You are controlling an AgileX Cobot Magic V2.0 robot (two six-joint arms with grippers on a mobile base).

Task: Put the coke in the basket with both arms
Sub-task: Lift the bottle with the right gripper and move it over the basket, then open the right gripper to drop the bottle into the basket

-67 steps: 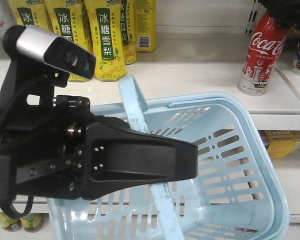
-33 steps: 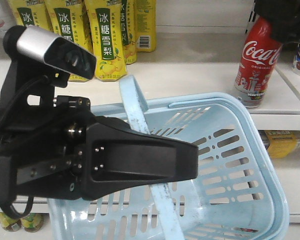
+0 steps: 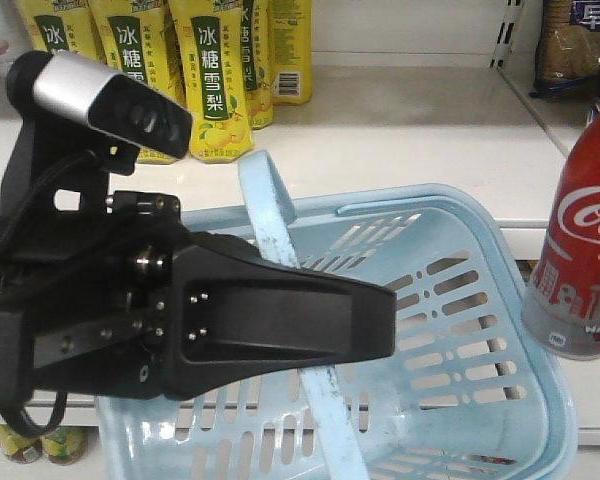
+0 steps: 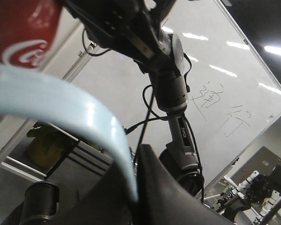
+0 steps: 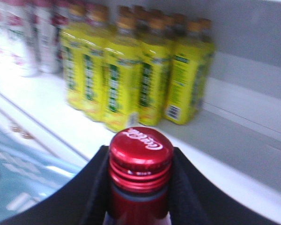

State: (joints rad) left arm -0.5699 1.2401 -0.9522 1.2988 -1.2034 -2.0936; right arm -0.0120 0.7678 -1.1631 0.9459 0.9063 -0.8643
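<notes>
Front-facing view: the Coca-Cola can (image 3: 590, 260) is seen in the air just beside the right rim of the pale blue basket (image 3: 480, 340), outside it and near the frame edge, clear of the white shelf (image 3: 410, 150) behind the basket. The foreground is filled by the left gripper (image 3: 380, 320), in front of the basket, with a silver-and-black camera module (image 3: 110, 95) mounted above it. The basket's hoop handle (image 3: 265, 210) is raised and passes behind the gripper. Yellow drink bottles (image 3: 220, 70) are lined up on the shelf beyond the basket's left side.

Left wrist view: the hoop handle (image 4: 61, 103) is shown arching across the frame and ending against the dark finger of the left gripper (image 4: 147, 187), which is clamped on it. The red can (image 4: 23, 28) is pictured above the handle, carried by the right arm (image 4: 171, 89), with a whiteboard (image 4: 234, 93) behind.

Right wrist view: the can's red screw cap (image 5: 140, 150) is seen from above, the neck pinched between the black fingers (image 5: 96, 187) of the right gripper (image 5: 139, 197). A blurred corner of the basket (image 5: 18, 183) is visible at lower left, and the yellow bottles (image 5: 131, 79) are ranked beyond it.
</notes>
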